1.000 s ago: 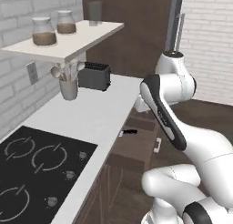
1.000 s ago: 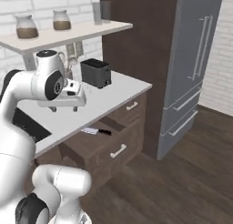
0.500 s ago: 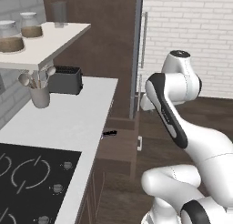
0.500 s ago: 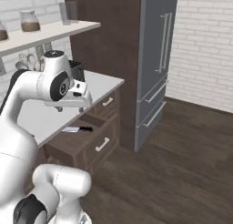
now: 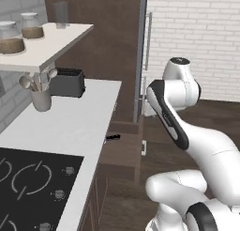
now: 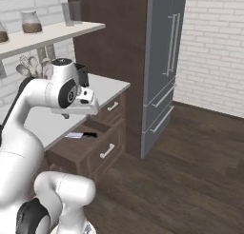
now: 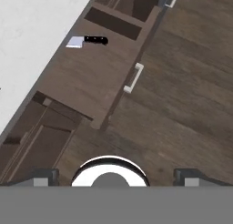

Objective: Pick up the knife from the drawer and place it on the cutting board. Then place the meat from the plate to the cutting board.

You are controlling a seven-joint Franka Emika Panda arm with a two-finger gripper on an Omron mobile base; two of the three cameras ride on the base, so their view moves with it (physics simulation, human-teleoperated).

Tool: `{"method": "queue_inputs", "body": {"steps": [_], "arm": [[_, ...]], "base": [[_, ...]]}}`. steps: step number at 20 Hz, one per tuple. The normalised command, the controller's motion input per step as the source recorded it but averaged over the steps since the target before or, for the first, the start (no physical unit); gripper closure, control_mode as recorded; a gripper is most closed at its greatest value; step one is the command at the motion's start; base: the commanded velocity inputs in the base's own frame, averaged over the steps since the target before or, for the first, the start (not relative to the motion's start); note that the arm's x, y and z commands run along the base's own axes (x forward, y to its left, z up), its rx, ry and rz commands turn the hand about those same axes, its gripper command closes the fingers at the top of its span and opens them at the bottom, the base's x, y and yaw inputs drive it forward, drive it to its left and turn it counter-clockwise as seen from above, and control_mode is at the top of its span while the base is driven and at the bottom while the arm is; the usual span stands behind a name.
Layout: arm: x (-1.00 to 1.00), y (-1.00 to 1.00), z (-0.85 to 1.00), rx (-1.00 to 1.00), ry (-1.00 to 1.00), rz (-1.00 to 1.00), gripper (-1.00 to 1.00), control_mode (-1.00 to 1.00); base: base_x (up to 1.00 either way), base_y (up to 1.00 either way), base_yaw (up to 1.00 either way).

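Note:
The drawer [image 7: 86, 82] stands pulled out from under the counter, dark brown with a pale bar handle on its front. The knife [image 7: 87, 41] lies flat inside it near the counter edge, silver blade and black handle. In the left base view the knife [image 6: 82, 134] rests in the open drawer [image 6: 78, 146], and only its black handle [image 5: 112, 137] shows past the counter edge. My gripper [image 7: 116, 176] hangs high above the drawer front and the floor, open, its fingertips [image 7: 43, 175] far apart with nothing between them. The cutting board, plate and meat are out of view.
A white counter [image 5: 70, 122] carries a black toaster [image 5: 68, 82] and a cup of utensils [image 5: 41, 98], with a stove [image 5: 28, 188] in front. A shelf [image 5: 42, 47] with jars hangs above. A tall grey fridge [image 6: 164, 62] stands beyond the cabinets; wooden floor [image 6: 190, 171] is open.
The whole picture has shifted: the base has moved, bringing the drawer and fridge closer to the middle. The knife still lies in the drawer and the gripper stays open.

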Motion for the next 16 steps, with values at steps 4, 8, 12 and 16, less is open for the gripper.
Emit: {"method": "queue_inputs", "body": {"steps": [4, 8, 12, 16], "arm": [[0.86, 0.06, -0.99, 0.05, 0.16, -0.09, -1.00, -1.00], [0.71, 0.17, -0.99, 0.08, 0.17, -0.16, -1.00, -1.00], [0.29, 0.03, -0.72, -0.01, 0.03, -0.16, -1.00, -1.00], [0.29, 0.00, -0.67, -0.04, 0.04, -0.12, -1.00, -1.00]], "base": [[0.00, 0.00, 0.00], [0.00, 0.00, 0.00], [0.00, 0.00, 0.00], [0.00, 0.00, 0.00]]}}
